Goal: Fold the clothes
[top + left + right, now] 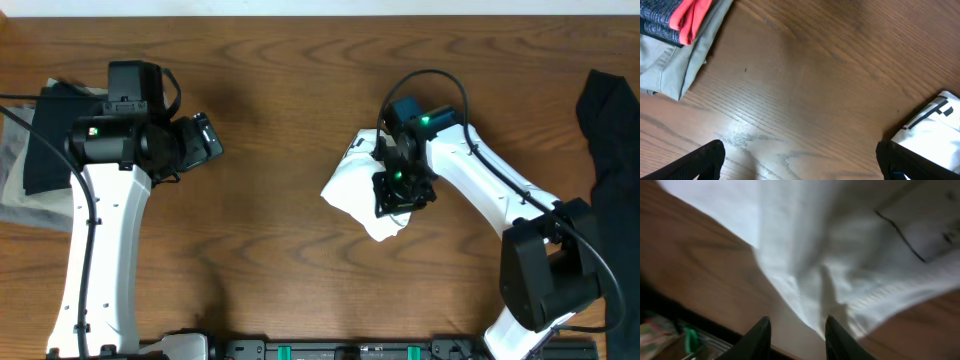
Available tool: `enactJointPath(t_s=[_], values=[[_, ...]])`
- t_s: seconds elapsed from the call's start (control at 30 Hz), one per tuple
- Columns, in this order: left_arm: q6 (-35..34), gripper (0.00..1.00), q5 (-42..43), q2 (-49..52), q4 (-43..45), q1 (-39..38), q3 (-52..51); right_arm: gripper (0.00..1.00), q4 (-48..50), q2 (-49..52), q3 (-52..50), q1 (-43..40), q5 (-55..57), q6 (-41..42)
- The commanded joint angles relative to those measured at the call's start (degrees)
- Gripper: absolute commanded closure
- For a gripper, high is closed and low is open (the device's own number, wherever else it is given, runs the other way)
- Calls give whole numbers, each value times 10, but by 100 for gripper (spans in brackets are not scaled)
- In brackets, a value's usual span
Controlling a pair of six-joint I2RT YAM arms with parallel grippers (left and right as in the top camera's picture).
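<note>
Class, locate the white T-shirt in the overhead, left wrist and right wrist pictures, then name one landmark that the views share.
Overhead: the white T-shirt lies bunched right of centre.
Left wrist: the white T-shirt sits in the lower right corner, cut off by the frame edge.
Right wrist: the white T-shirt, blurred, fills the top and middle.
Shared landmark: the wooden table beneath it shows in all three views.

We see a broad table [270, 200] of dark brown wood with its grain running lengthwise. A soft sheen [740, 137] of reflected light lies on it, and beyond its far edge runs a narrow pale strip [320, 6].
</note>
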Motion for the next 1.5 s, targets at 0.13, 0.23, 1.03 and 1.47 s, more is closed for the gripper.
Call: enactJointPath(t_s=[0.13, 0.23, 1.03, 1.47], values=[[-1, 2, -7, 4, 0, 2, -7, 60, 3, -10, -2, -6, 53, -4], [-1, 2, -7, 4, 0, 2, -7, 61, 3, -10, -3, -5, 52, -12], [-1, 2, -7, 4, 0, 2, -7, 99, 23, -10, -51, -5, 12, -6], [-1, 2, -7, 4, 0, 2, -7, 98, -46, -10, -52, -6, 156, 118]])
